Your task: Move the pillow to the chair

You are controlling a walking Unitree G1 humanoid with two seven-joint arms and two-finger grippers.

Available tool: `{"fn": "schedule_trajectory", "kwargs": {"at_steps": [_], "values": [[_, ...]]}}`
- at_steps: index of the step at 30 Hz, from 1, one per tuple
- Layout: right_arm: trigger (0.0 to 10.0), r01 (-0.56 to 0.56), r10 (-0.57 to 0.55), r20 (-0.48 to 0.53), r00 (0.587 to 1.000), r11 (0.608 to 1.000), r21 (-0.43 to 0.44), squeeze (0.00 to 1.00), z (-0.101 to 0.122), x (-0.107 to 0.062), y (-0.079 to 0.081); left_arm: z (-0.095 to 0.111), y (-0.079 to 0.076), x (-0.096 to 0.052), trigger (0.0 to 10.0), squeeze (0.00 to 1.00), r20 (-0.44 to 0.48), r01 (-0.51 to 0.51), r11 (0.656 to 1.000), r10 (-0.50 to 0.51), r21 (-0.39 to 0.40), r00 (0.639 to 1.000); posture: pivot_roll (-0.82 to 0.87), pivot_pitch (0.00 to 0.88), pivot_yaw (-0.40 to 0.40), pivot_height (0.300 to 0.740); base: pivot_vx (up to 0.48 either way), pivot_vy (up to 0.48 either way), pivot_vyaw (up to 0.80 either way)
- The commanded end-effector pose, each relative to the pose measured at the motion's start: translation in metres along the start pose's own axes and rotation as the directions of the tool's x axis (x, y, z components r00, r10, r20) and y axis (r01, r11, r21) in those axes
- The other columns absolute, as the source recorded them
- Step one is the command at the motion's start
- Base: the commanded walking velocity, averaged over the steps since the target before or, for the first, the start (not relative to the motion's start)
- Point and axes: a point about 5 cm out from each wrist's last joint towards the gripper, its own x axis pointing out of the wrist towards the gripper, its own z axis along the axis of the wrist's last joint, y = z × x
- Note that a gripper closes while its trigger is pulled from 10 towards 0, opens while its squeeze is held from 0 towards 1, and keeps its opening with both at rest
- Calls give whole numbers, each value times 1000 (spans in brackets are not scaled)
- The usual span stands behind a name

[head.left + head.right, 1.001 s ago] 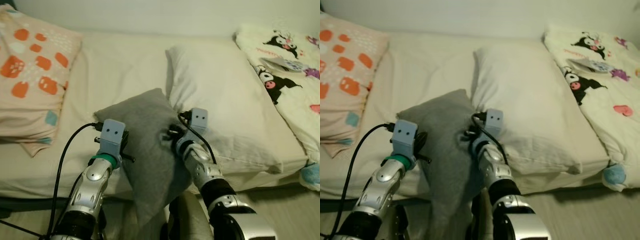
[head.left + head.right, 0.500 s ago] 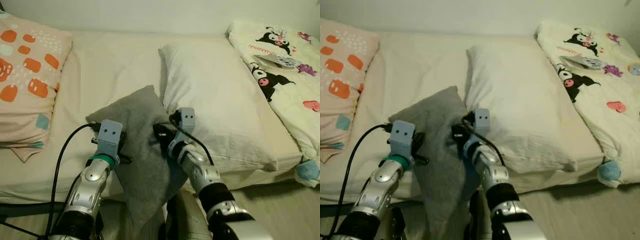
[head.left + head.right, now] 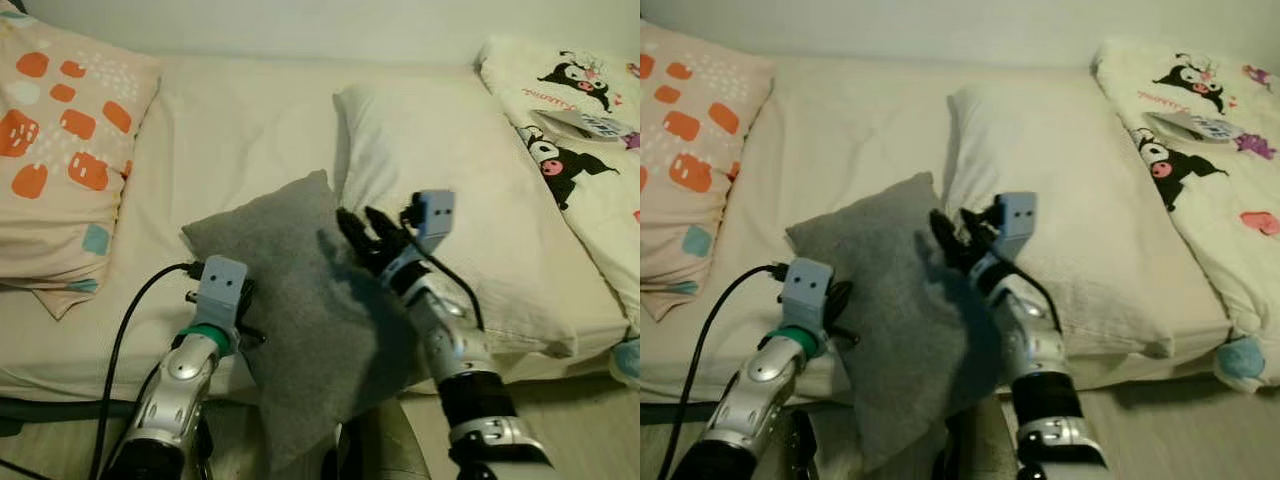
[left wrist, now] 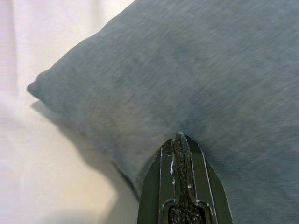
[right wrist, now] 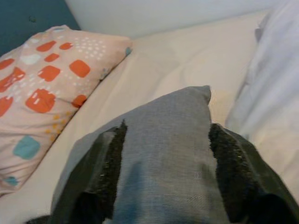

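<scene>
A grey pillow point(image 3: 290, 290) lies tilted at the front edge of the bed, its lower corner hanging over the edge. My left gripper point(image 3: 243, 315) is at the pillow's left edge, and in the left wrist view its fingers point(image 4: 180, 144) are shut together on the grey fabric point(image 4: 187, 70). My right gripper point(image 3: 365, 235) hovers above the pillow's right side and is open, casting a shadow on it. In the right wrist view its two fingers point(image 5: 112, 154) stand wide apart with the grey pillow point(image 5: 163, 140) below them.
A large white pillow point(image 3: 450, 190) lies just right of the grey one. An orange-patterned pillow point(image 3: 60, 150) sits at the left and a cartoon-print quilt point(image 3: 580, 110) at the right. The cream sheet point(image 3: 240, 130) stretches behind. A black cable point(image 3: 120, 340) trails from my left arm.
My right gripper has let go of the pillow's right side, risen and moved right, with its fingers now spread. The left gripper stays at the pillow's left edge. The camera has shifted slightly.
</scene>
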Motion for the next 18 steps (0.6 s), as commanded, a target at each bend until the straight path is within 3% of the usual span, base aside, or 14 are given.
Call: {"fn": "schedule_trajectory", "kwargs": {"at_steps": [1, 4, 8, 12, 14, 18], "values": [[10000, -29, 29, -97, 995, 1000, -4, 1000, -13, -3, -2, -11, 0, -4, 10000, 0, -40, 8, 1000, -9, -16, 999, -36, 53, -33, 566, 0, 0, 0], [10000, -109, 92, -271, 958, 993, -50, 1000, -28, -8, -9, -16, 8, -8, 10000, 0, -56, 5, 1000, -5, 8, 998, -39, 53, -33, 566, 0, 0, 0], [10000, -133, 98, -336, 937, 988, -83, 1000, -31, -12, -17, -23, 16, -14, 10000, 0, -83, -5, 999, 8, 38, 997, -35, 55, -38, 566, 0, 0, 0], [10000, -110, 64, -334, 940, 986, -123, 1000, -26, -12, -26, -30, 20, -18, 10000, 0, -103, -7, 998, 13, 62, 995, -32, 59, -42, 566, 0, 0, 0], [10000, -32, 5, -230, 973, 993, -113, 1000, -6, -6, -34, -36, 21, -21, 10000, 0, -120, -13, 997, 21, 70, 993, -29, 63, -46, 566, 0, 0, 0], [10000, 25, -36, -132, 991, 996, -83, 1000, 13, -2, -41, -33, 20, -20, 10000, 0, -109, -23, 999, 28, 46, 994, -28, 65, -46, 566, 0, 0, 0]]}}
